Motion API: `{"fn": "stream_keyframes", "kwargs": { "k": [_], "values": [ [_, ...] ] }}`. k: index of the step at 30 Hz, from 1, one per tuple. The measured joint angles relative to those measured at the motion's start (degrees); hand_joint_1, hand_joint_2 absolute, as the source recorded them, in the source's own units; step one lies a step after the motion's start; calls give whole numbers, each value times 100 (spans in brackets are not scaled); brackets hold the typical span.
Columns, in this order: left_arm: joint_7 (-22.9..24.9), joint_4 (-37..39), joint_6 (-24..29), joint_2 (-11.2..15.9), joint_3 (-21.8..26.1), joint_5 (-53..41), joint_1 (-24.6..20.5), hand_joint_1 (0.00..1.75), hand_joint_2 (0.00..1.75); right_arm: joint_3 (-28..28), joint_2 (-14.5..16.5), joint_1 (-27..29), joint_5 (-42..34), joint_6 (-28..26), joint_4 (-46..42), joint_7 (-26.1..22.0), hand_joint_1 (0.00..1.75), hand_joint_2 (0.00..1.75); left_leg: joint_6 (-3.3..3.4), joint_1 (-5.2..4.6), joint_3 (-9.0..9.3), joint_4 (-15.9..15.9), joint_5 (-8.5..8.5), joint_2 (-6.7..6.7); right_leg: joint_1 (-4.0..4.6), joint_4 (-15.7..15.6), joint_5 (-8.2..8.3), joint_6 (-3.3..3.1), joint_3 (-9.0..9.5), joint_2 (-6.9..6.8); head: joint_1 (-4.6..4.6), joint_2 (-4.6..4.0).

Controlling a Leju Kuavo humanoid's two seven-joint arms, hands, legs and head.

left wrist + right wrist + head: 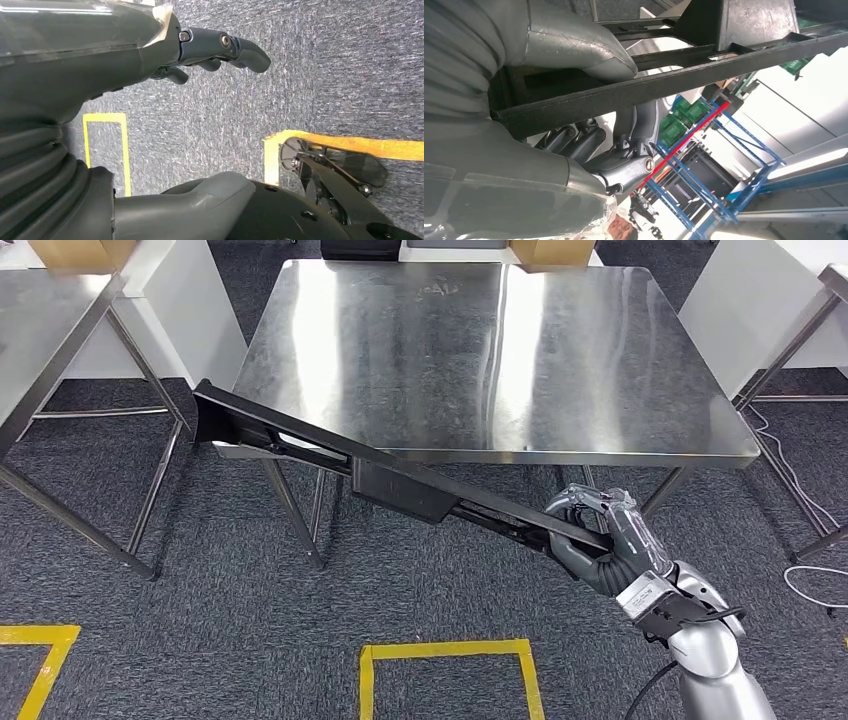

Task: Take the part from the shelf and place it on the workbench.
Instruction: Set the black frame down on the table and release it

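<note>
Right hand (598, 538) grips one end of the long black part (390, 478), fingers wrapped around the bar; the part runs diagonally up-left in front of the steel workbench (600, 360), far end overlapping the bench's near-left corner, can't tell if it touches. Left hand (165, 45) holds nothing, fingers loosely extended over grey carpet (325, 65) with yellow tape outlines (350, 145). Right wrist view: blue shelving (704, 185) beyond the part.
</note>
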Motion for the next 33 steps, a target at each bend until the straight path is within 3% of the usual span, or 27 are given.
{"fn": "stream_keyframes", "kwargs": {
  "k": [2,4,6,9,12,14,20,30,33],
  "values": [
    [-13,-1,0,2,0,1,0,0,175,-9,1,0,-1,-3,0,-1,175,175,-24,-27,-12,34,-37,-35,-16,-573,224,-34,254,25,5,0],
    [-19,-1,-1,9,0,3,3,0,175,-11,1,4,-1,-5,0,-1,175,175,42,-51,-34,50,-47,-44,-10,-655,264,-111,292,37,0,0],
    [-20,-1,-2,14,0,7,6,0,175,-13,0,8,-1,-6,0,0,175,175,104,-46,-36,45,-36,-41,4,-653,271,-126,289,40,-6,0],
    [-20,-1,-5,16,0,16,5,0,175,-20,-2,9,-1,-6,0,0,175,175,84,-27,-25,27,-27,-36,35,-650,269,-176,288,41,-6,0],
    [-20,-1,-6,16,0,28,5,0,175,-36,-2,8,0,-6,0,-7,175,175,-3,-11,-21,9,-22,-32,55,-647,264,-216,286,40,-5,0],
    [-20,-1,2,16,0,31,5,0,175,-43,-1,7,4,-6,0,-24,175,175,-64,-4,-18,1,-22,-31,63,-646,263,-218,283,40,-5,0],
    [-16,-3,46,16,-9,30,5,0,175,-47,2,1,79,-9,0,-61,175,175,-106,-9,-19,-1,-25,-31,75,-644,262,-219,275,39,-2,0],
    [81,-32,8,37,-46,32,5,0,175,-57,14,27,123,-44,-16,-60,175,175,-102,-61,-21,2,-25,-31,64,-645,262,-217,275,39,-3,0],
    [66,-34,-77,58,-64,32,6,0,175,-64,19,112,160,-65,-86,-48,175,175,-29,-78,-38,21,-58,-31,-6,-699,270,-186,296,38,-6,0]
  ]
}}
